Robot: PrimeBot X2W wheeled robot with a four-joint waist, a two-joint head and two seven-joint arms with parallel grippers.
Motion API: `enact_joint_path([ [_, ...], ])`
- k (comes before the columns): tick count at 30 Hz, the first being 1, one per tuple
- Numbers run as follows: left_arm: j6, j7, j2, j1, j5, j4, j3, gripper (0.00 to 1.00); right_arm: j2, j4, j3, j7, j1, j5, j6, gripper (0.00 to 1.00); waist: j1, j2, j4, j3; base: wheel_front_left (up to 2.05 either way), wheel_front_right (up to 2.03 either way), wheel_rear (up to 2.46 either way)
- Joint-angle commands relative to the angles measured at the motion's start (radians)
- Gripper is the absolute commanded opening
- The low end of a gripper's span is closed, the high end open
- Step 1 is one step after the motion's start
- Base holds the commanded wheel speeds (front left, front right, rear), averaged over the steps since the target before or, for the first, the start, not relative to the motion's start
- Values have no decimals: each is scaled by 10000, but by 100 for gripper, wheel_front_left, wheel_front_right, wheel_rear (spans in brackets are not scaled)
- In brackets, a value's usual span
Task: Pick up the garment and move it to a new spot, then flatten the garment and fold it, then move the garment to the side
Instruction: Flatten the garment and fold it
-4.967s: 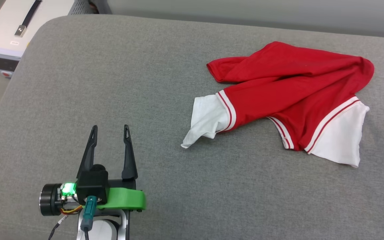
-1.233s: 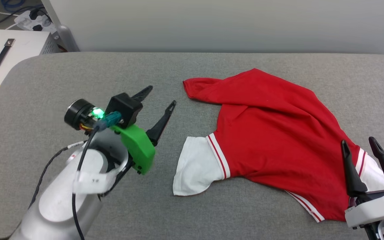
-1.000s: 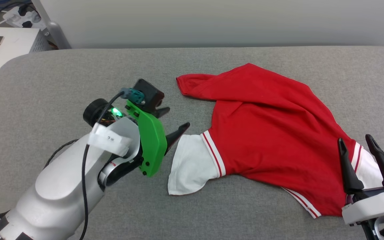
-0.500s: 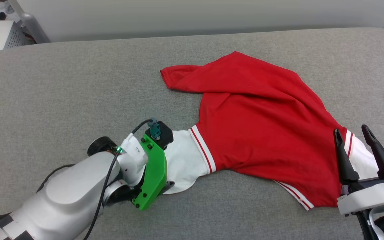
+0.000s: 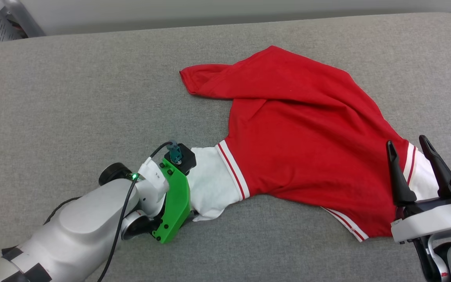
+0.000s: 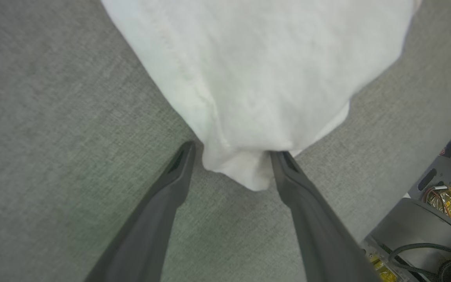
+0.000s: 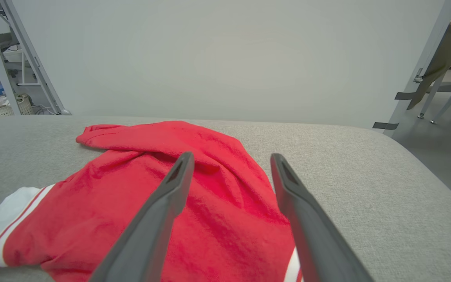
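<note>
The red shirt (image 5: 307, 149) lies crumpled on the grey table (image 5: 73, 98), and the left gripper (image 6: 233, 152), fingers wide around the white sleeve (image 5: 210, 184) tip, can pinch it now, I reckon, while the right gripper (image 5: 405, 141) hovers open-fingered beside the shirt's opposite end.

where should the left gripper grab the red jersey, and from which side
Best bet is the white sleeve, the part of the garment on the robot's left. It sticks out free of the bunched red body, and its tip lies between the open fingers of the left gripper. Coming in low along the grey surface from the cuff end looks right.
</note>
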Motion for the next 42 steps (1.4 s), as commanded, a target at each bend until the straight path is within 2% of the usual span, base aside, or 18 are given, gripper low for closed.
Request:
enact_joint_path([
  [1,-15,222,-164,198,-67,169,-282,100,-13,50,33,-58,-170,-50,-6,100,0,0,-26,46,0,0,0],
  [2,-15,329,-149,256,-16,110,-339,85,-14,75,41,-64,-187,-44,-6,100,0,0,-34,55,0,0,0],
  [3,-15,351,-137,311,23,68,-369,32,-16,95,47,-69,-196,-41,-6,100,0,0,-38,55,0,0,0],
  [4,-15,301,-126,374,54,17,-392,0,-17,119,53,-73,-202,-35,-6,100,0,0,-38,49,0,0,0],
  [8,-15,-499,-67,377,-175,-41,-344,0,-13,194,19,-65,-142,-24,-6,100,0,0,44,-94,0,0,0],
  [12,-15,-1592,337,45,-270,-249,-66,0,-32,217,-59,4,24,-11,-6,100,0,0,191,-335,0,0,0],
  [19,19,-2775,1846,-80,-267,-1305,498,0,7,147,-141,107,351,32,-6,100,0,0,434,-623,0,0,0],
  [27,1018,-3272,3743,1019,-693,-3314,899,0,75,180,-412,132,712,87,-6,100,0,0,791,-744,0,0,0],
  [31,1555,-3147,4387,1612,-918,-3637,818,0,119,213,-408,184,721,86,-6,100,0,0,961,-767,0,0,0],
  [35,1879,-3067,4456,2121,-1360,-3133,756,0,100,253,-267,248,636,104,-6,100,0,0,1007,-732,0,0,0],
  [40,1830,-3285,3972,2524,-1604,-1823,634,1,21,310,-176,309,554,155,-6,100,0,0,967,-726,0,0,0],
  [41,1811,-3441,3839,2536,-1602,-1592,664,66,4,318,-192,321,562,165,-6,100,0,0,970,-740,0,0,0],
  [42,1815,-3597,3740,2523,-1577,-1427,704,100,-9,325,-218,329,578,173,-6,100,0,0,987,-762,0,0,0],
])
